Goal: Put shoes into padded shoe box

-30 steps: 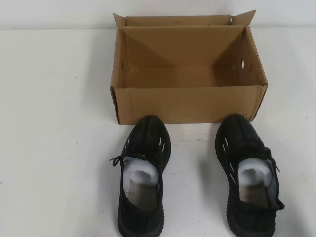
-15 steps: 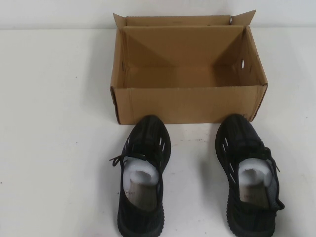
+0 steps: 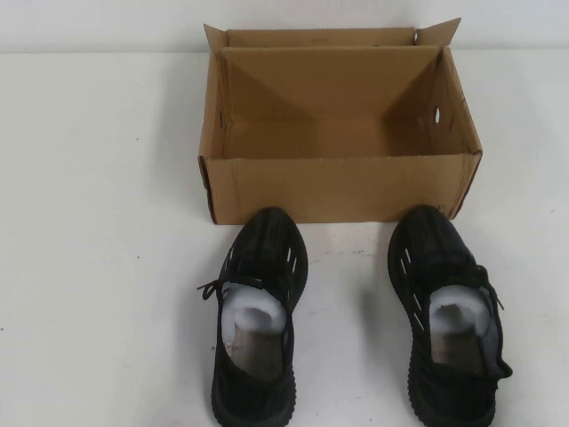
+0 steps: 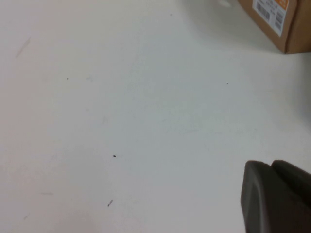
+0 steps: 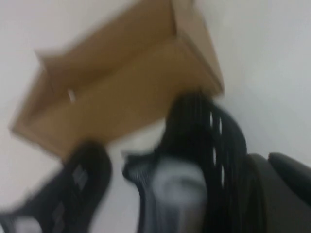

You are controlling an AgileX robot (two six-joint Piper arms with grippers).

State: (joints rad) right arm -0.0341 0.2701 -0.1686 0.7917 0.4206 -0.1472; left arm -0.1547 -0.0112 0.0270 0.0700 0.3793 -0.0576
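Two black knit sneakers stand on the white table in front of the box, toes toward it. The left shoe (image 3: 258, 311) and the right shoe (image 3: 449, 311) both show white paper stuffing. The brown cardboard shoe box (image 3: 338, 187) stands open and looks empty. Neither gripper shows in the high view. In the left wrist view my left gripper (image 4: 269, 165) is shut and empty over bare table, with a box corner (image 4: 286, 24) far off. In the blurred right wrist view my right gripper (image 5: 267, 158) is shut, just beside one shoe (image 5: 204, 141), with the box (image 5: 121, 87) behind.
The white table (image 3: 98, 222) spreads wide to the left and right of the box. The box's rear flaps stand upright. The other shoe (image 5: 82, 179) shows in the right wrist view.
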